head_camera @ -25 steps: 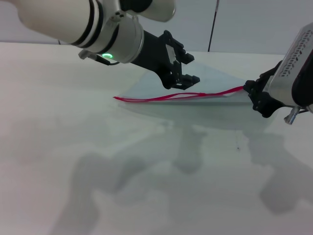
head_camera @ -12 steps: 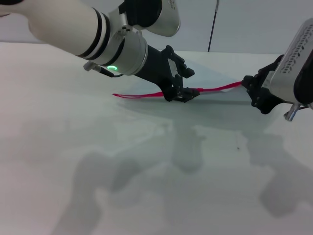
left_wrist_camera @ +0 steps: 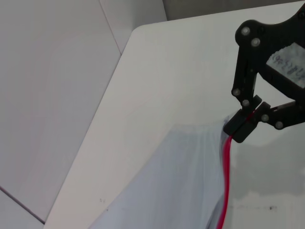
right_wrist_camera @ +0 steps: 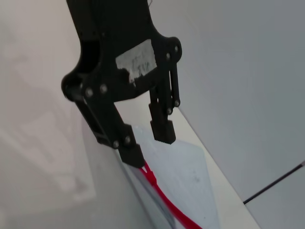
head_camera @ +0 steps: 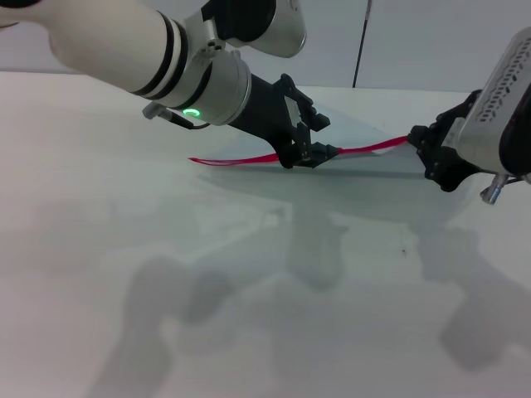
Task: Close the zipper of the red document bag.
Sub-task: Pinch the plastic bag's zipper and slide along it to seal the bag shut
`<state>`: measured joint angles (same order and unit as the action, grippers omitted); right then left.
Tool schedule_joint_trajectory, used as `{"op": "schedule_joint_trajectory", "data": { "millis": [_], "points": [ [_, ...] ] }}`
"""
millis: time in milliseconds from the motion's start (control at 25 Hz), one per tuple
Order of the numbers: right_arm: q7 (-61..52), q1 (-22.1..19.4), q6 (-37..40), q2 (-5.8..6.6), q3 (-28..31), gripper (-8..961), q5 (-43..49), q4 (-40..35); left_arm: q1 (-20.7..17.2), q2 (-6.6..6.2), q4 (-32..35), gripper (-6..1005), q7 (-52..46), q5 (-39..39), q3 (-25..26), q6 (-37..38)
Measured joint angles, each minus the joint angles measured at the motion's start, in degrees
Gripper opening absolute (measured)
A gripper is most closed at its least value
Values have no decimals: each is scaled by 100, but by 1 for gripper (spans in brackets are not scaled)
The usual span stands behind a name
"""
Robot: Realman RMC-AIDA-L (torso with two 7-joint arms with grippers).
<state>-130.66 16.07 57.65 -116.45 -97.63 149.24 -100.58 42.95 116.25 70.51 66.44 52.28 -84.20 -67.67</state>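
The red document bag (head_camera: 354, 133) is a pale translucent pouch on the white table, its near long edge raised. The zipper (head_camera: 241, 159) runs along that edge as a thin red strip. My left gripper (head_camera: 319, 146) is down on the strip's middle. In the right wrist view its fingers (right_wrist_camera: 162, 132) stand a little apart, open, with the zipper (right_wrist_camera: 164, 195) starting at the lower fingertip. My right gripper (head_camera: 420, 148) holds the strip's right end. The left wrist view shows it (left_wrist_camera: 244, 125) shut on the zipper (left_wrist_camera: 225, 186) above the bag (left_wrist_camera: 176, 181). I cannot make out the slider.
The white table (head_camera: 124, 249) stretches bare in front of the bag, marked only by the arms' shadows. Its far edge (left_wrist_camera: 125, 45) meets a pale wall. A thin dark rod (head_camera: 362, 41) stands upright behind the bag.
My left gripper came down from above the bag onto the zipper's middle, then held there. My right gripper rose slightly, lifting the strip's right end.
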Motion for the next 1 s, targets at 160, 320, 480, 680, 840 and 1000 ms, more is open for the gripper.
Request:
{"op": "schedule_joint_trajectory", "data": {
  "millis": [160,320,480,680,840,1000],
  "points": [
    [-6,-86,25,0,-75,15,0,-180,10,-2,-4,422,13,-16,0,0],
    [-9,-124,77,0,-111,16,0,-263,23,-5,-45,416,52,-13,0,39],
    [-11,-124,85,0,-134,16,4,-290,44,-5,-82,396,67,-12,-2,76],
    [-12,-123,101,0,-182,17,21,-319,122,-3,-238,371,105,0,-74,79],
    [-12,-122,101,0,-189,17,32,-330,177,-1,-342,353,147,2,-125,85],
    [-16,-122,101,0,-189,17,35,-351,186,1,-356,336,150,11,-142,100]
  ]
}}
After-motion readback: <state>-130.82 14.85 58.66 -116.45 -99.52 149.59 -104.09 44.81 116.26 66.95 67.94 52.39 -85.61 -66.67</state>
